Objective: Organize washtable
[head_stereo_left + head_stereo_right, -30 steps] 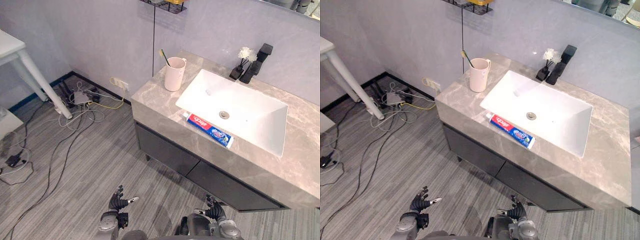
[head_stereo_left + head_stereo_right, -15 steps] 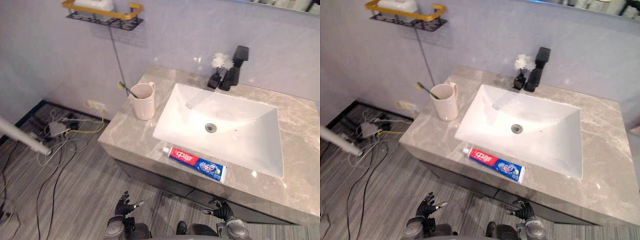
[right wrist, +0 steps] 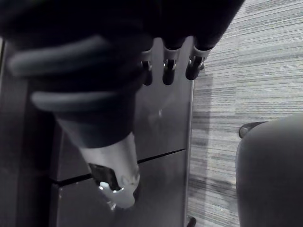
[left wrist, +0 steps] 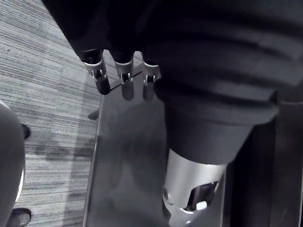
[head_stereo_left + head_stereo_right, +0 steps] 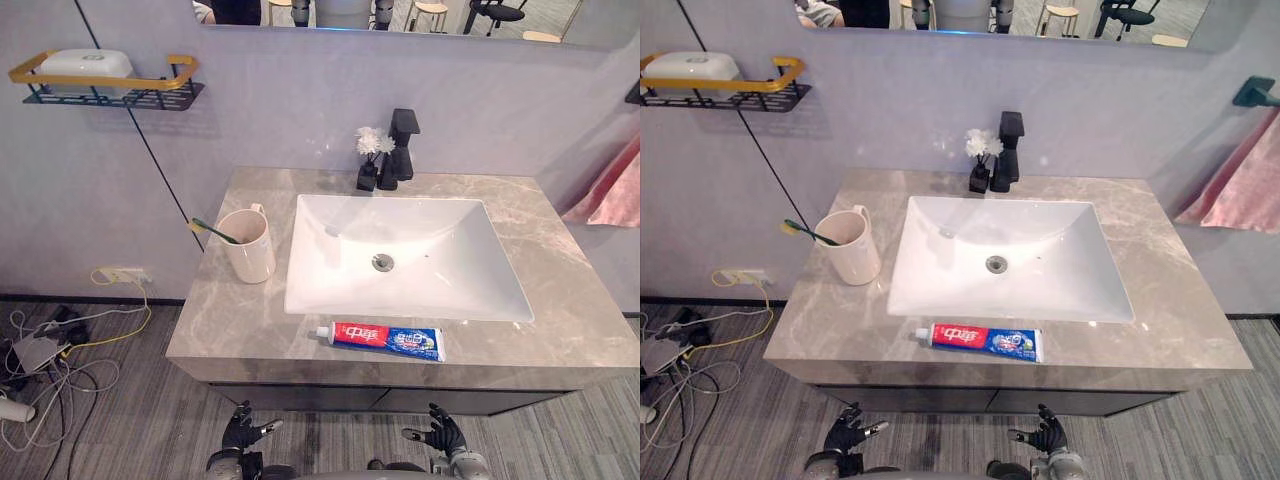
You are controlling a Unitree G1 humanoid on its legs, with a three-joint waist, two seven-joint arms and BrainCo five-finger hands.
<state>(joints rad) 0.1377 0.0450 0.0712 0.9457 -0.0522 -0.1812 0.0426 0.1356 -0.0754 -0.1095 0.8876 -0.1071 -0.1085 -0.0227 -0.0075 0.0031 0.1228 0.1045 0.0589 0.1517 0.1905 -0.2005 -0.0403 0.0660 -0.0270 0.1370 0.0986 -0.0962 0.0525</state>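
— Toothpaste (image 5: 380, 341) lies where?
— Crosswise at the front edge of the bench (image 5: 228, 322), nearer the right robot hand (image 5: 445, 436) than the left robot hand (image 5: 238, 432). Both hang below, fingers loose, empty.

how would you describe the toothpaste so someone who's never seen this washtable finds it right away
Start at the grey marble countertop with the white sink set into it. On the strip of counter along the sink's front edge, nearest the robot, lies the toothpaste tube. It is the one flat-lying, red-and-blue thing there, while the pale cup stands upright to the sink's left.
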